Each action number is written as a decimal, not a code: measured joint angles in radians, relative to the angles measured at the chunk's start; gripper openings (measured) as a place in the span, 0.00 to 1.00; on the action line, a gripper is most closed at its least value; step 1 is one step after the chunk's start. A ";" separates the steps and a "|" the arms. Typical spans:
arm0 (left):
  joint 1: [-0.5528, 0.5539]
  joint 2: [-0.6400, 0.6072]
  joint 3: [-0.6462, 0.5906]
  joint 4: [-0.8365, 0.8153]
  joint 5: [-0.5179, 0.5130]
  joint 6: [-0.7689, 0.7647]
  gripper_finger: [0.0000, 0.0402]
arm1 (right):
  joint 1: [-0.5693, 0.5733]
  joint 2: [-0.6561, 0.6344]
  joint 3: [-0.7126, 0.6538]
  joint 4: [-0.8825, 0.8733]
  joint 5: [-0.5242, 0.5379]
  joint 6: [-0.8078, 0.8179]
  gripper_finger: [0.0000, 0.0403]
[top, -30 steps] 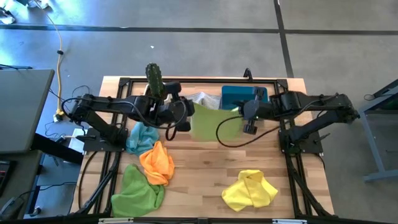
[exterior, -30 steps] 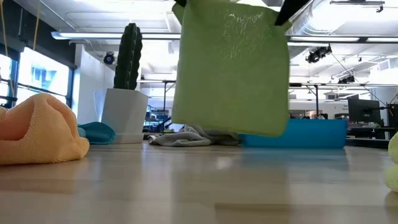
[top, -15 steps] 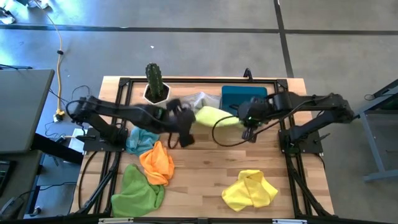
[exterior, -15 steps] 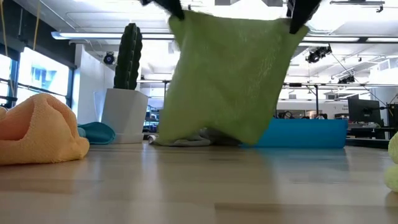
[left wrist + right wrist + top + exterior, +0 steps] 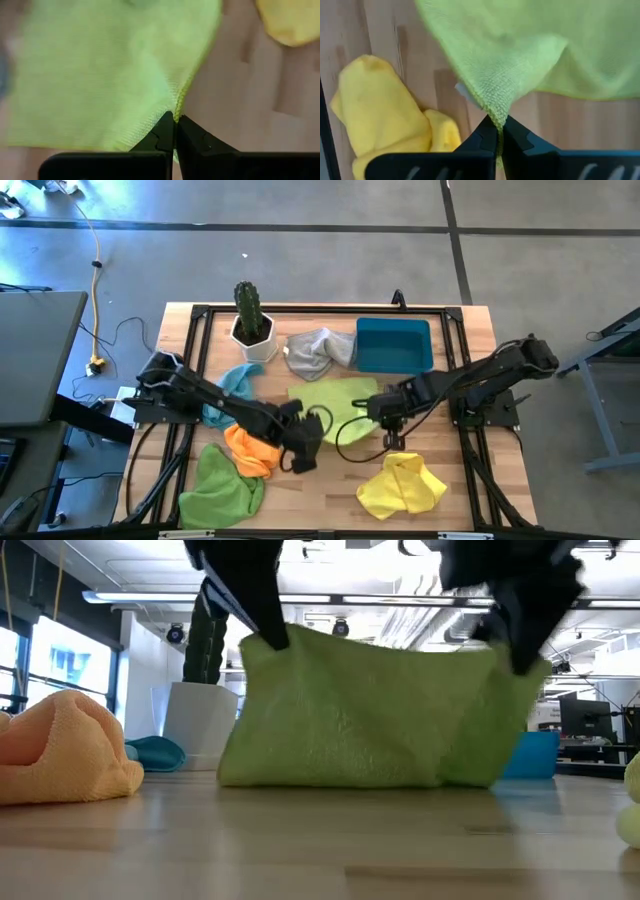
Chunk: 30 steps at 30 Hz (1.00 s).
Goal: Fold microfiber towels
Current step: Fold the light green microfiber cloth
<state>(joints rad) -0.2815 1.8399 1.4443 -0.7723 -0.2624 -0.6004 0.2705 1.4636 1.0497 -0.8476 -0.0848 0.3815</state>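
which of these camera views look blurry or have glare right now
Low view: both arms smear dark above the lime green towel, with bright ceiling lights behind. Left wrist view: soft throughout. Right wrist view: sharper, the yellow towel crisp. High view: glare on the floor.

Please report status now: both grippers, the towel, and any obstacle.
Left gripper and right gripper each shut on a corner of the lime green towel. Towel's far edge on table, near edge raised. Yellow towel, orange towel close by.
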 joint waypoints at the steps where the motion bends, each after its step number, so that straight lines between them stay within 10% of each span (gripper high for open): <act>1: -0.009 0.010 -0.002 0.007 0.016 -0.004 0.00 | 0.014 0.001 -0.031 0.035 -0.014 0.009 0.00; 12: -0.049 0.062 0.001 0.123 0.218 -0.079 0.00 | 0.132 -0.015 -0.153 0.290 -0.226 -0.109 0.00; 30: 0.048 0.060 0.000 -0.058 0.018 -0.051 0.00 | -0.028 -0.007 -0.152 0.148 0.036 -0.561 0.00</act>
<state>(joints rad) -0.2330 1.8996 1.4445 -0.8307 -0.2449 -0.6511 0.2421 1.4567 0.8978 -0.6997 -0.0488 -0.1800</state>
